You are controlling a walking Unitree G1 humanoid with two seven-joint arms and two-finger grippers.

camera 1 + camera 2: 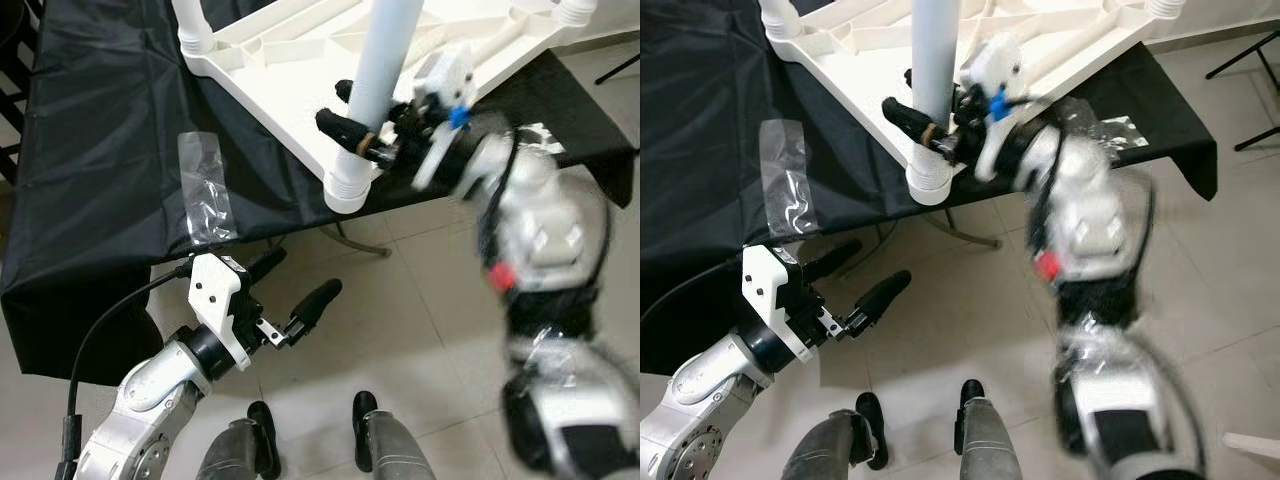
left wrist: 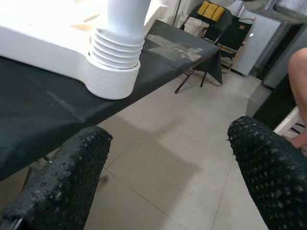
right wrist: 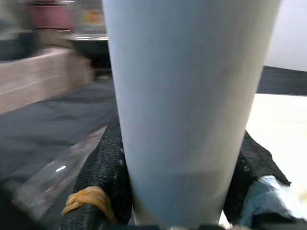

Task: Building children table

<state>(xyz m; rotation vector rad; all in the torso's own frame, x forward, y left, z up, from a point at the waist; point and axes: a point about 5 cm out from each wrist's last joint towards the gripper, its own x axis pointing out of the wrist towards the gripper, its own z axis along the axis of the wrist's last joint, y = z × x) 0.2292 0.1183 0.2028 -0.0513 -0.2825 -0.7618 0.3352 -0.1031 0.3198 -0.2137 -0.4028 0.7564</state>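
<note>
A white plastic children's table top [image 1: 285,60] lies upside down on a black-covered table [image 1: 100,130]. A pale blue-white table leg [image 1: 385,60] stands upright in the threaded corner socket [image 1: 346,186] at the near edge. My right gripper [image 1: 365,132] is shut on this leg just above the socket; the leg [image 3: 187,105] sits between the black fingers [image 3: 103,177] in the right wrist view. My left gripper [image 1: 290,290] hangs open below the table edge with nothing in it, its fingers [image 2: 62,182] wide apart and facing the socket [image 2: 112,64].
A clear plastic bag [image 1: 205,190] lies on the black cloth near the front edge. Folding table legs [image 1: 355,240] stand on the tiled floor [image 1: 400,310]. My feet [image 1: 310,425] are below. Another white socket [image 1: 196,35] rises at the far left corner.
</note>
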